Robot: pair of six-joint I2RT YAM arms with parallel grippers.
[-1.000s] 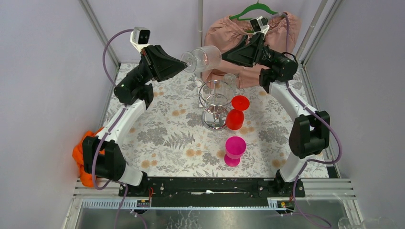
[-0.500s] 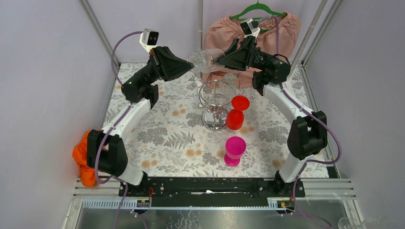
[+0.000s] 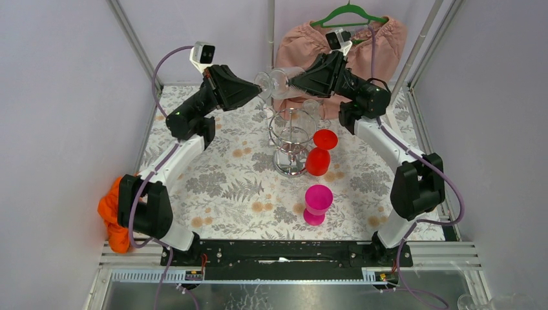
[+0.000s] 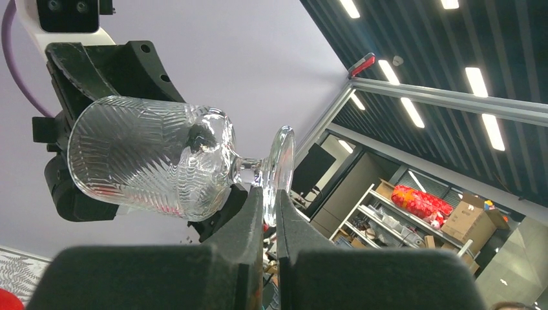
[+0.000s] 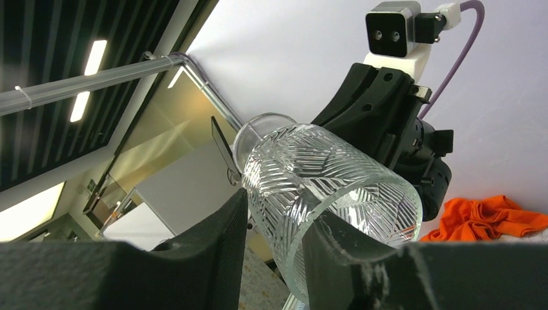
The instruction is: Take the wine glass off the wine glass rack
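the wine glass (image 4: 155, 158) is showing clear, glossy glass cut with fine ribs. the wine glass rack (image 3: 292, 139) is gleaming as polished chrome wire. the left pincer (image 4: 268, 200) is looking like matt black plastic. the orange cloth (image 5: 491, 216) is lying soft and creased, and the tabletop (image 3: 220, 181) is wearing a matt floral print.

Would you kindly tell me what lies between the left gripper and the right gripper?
The clear ribbed wine glass spans it sideways, foot at the left gripper, bowl at the right gripper, as the top external view shows.
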